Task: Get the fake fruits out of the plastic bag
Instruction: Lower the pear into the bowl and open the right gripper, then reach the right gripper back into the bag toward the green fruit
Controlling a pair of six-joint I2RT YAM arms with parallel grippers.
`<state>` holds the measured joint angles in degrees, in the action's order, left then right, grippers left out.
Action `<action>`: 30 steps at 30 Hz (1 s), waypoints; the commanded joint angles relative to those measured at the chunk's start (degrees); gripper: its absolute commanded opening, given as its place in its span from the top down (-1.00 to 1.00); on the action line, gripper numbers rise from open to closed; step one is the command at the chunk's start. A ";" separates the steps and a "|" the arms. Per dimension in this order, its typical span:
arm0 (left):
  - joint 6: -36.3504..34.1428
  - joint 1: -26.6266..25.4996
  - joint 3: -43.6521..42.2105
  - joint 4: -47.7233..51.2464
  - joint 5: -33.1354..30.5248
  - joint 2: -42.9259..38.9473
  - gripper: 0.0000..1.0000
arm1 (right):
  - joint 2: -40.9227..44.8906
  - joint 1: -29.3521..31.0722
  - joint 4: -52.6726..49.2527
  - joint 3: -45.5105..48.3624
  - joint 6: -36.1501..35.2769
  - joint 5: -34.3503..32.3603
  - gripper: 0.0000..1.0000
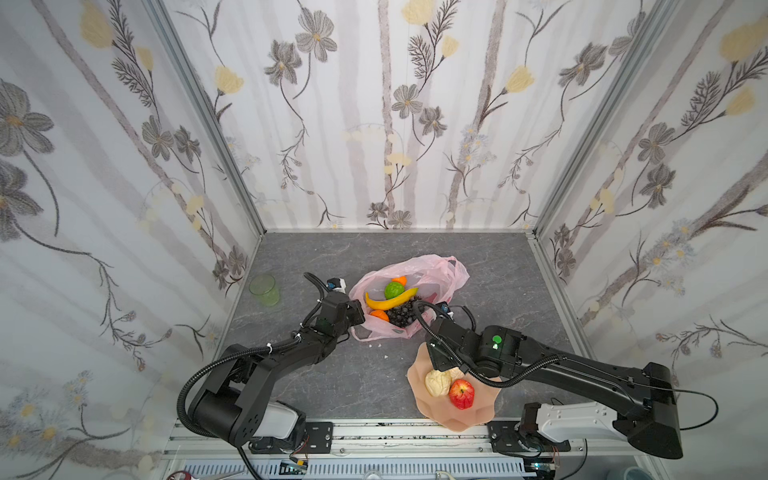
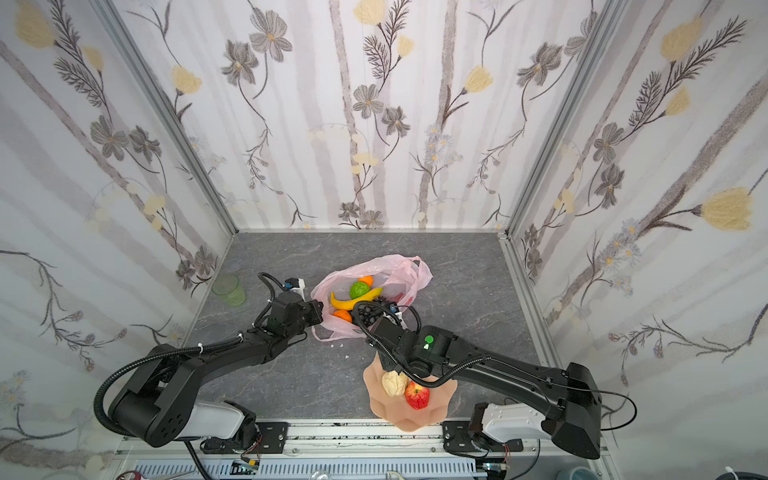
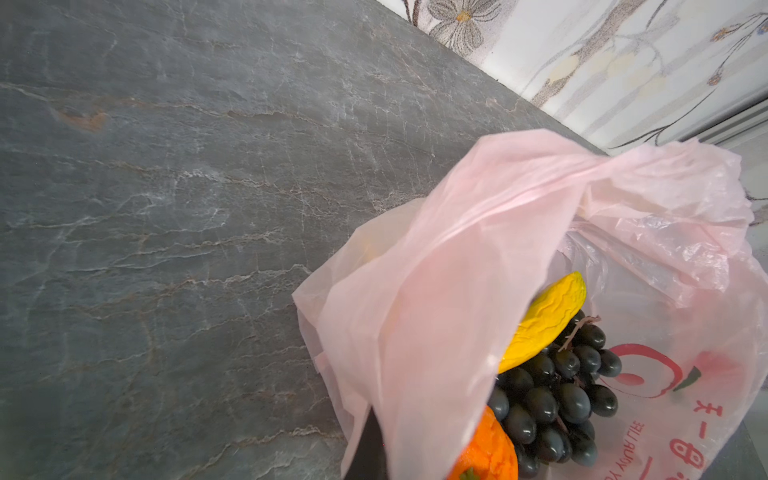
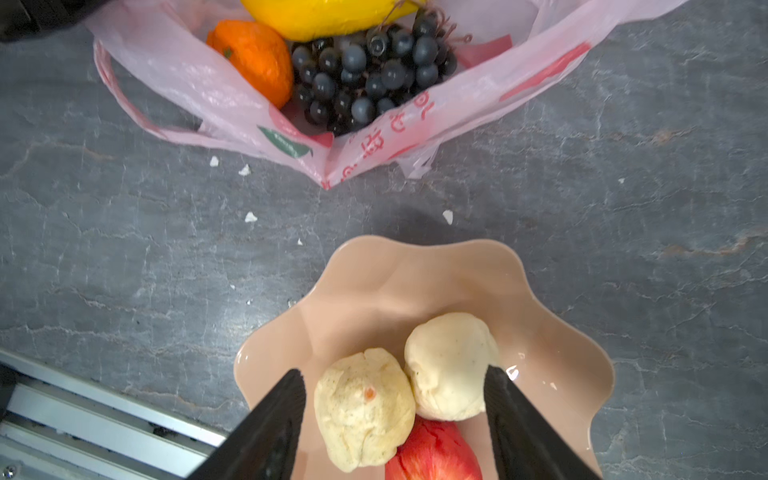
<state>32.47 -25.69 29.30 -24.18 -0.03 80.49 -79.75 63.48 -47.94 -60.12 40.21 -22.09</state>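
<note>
Left gripper (image 1: pixel 358 318) is pinched shut on the left rim of the bag (image 1: pixel 440 272), propping the mouth open in the middle of the table. Inside sit the banana (image 1: pixel 390 300), grapes (image 1: pixel 401 316), a green fruit (image 1: pixel 394 290) and two oranges (image 1: pixel 379 316).

Over on the near right, the right gripper (image 4: pixel 395 372) hangs above the plate (image 4: pixel 374 282). Its fingers are spread wide and grip nothing, one on either side of the two pears (image 4: pixel 365 407), with the apple (image 4: pixel 432 453) touching them.

Here's the danger: pull away carelessly and a finger could clip a pear and roll it off that shallow plate. That film is thin too. It could slip from the left pinch and flop over the fruit, or snag on a finger and drag the whole bag.
</note>
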 commanded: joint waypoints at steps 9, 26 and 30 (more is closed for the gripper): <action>-1.96 -1.87 0.59 -1.04 -2.60 -0.77 0.86 | -6.23 -9.41 14.57 -9.59 -7.70 1.13 -0.38; -2.25 -2.48 0.92 -0.93 -2.47 -0.73 0.86 | -34.90 -14.66 22.98 -26.32 -13.65 14.54 -0.31; -2.39 -2.52 0.90 -0.82 -2.69 -0.77 0.86 | -40.51 -15.93 22.98 -29.86 -14.09 14.06 -0.31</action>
<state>30.37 -28.21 29.78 -24.18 -2.31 79.88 -118.04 48.01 -27.33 -88.20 27.03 -8.69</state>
